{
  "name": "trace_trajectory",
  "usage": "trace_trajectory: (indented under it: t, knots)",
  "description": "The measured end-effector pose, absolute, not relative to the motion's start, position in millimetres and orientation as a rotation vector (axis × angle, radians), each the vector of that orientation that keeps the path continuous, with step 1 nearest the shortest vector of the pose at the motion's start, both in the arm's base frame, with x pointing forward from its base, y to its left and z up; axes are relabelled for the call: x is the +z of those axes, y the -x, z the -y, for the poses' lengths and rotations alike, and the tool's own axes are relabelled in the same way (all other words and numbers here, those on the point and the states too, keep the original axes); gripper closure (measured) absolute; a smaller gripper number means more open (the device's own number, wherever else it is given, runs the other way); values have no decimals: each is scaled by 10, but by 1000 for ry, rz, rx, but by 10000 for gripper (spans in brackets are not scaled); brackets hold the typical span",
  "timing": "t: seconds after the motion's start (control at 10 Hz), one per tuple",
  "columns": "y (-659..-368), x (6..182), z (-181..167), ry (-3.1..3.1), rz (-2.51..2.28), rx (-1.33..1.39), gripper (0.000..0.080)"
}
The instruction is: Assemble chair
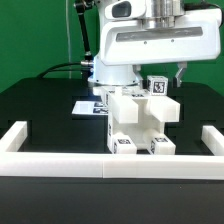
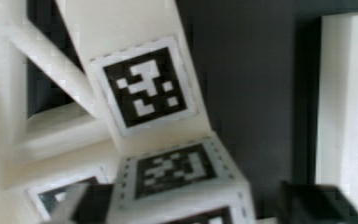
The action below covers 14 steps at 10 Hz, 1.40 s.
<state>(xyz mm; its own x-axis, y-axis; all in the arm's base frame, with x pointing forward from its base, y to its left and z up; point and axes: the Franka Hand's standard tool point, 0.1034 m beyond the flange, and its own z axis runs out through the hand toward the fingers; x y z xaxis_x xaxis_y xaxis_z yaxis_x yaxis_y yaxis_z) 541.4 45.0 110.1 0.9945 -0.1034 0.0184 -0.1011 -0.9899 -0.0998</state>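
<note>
The partly built white chair (image 1: 138, 122) stands in the middle of the black table, with tags on its lower front blocks. A white tagged post (image 1: 158, 87) rises from its top on the exterior view's right. My gripper (image 1: 166, 78) is over that post with a finger on each side. In the wrist view the post (image 2: 149, 85) runs slanted between the dark fingers (image 2: 101, 195). One finger lies against the post and a narrow dark gap shows at the other. The gripper (image 2: 202, 208) looks open around the post. White chair bars (image 2: 34, 70) cross beside the post.
The long low white border rail (image 1: 110, 165) runs along the table's front and turns up at both ends. The marker board (image 1: 88, 105) lies flat behind the chair on the exterior view's left. The arm's base stands behind it.
</note>
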Motion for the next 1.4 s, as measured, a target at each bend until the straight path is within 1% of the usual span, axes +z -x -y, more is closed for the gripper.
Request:
trace_trajectory:
  t: [0.1, 0.4, 0.8, 1.4]
  knots:
    - [-5414, 1100, -450, 3038, -156, -36, 527]
    - [-5408, 1087, -428, 3034, -218, -25, 527]
    - [-5414, 1081, -449, 2918, -780, 3, 527]
    - [-5419, 1084, -468, 2649, -1400, 54, 527]
